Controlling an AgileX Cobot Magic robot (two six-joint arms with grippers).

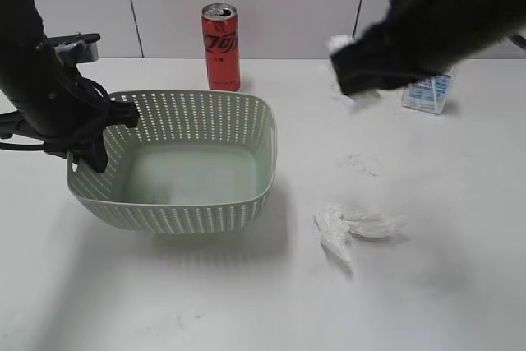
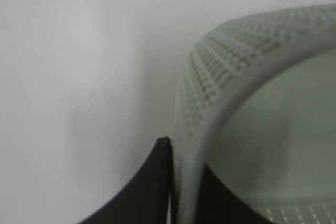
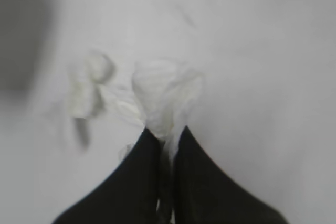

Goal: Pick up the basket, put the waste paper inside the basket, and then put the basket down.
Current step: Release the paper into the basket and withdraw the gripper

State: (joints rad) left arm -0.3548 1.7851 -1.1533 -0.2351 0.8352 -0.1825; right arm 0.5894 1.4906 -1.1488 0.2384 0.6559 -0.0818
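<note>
The pale green slotted basket (image 1: 185, 162) is held tilted, its left side raised off the table. My left gripper (image 1: 103, 133) is shut on its left rim; in the left wrist view the rim (image 2: 210, 93) runs between the two fingers (image 2: 186, 153). My right gripper (image 1: 349, 67) is blurred, high at the right, shut on a white wad of waste paper (image 1: 339, 43); in the right wrist view the wad (image 3: 167, 90) sticks out past the fingertips (image 3: 167, 132). More waste paper (image 1: 349, 228) lies on the table to the right of the basket and also shows below the held wad (image 3: 86, 90).
A red drink can (image 1: 220, 47) stands behind the basket near the wall. A blue-and-white carton (image 1: 429, 92) lies at the back right, partly hidden by my right arm. The white table (image 1: 427, 285) runs to the front edge.
</note>
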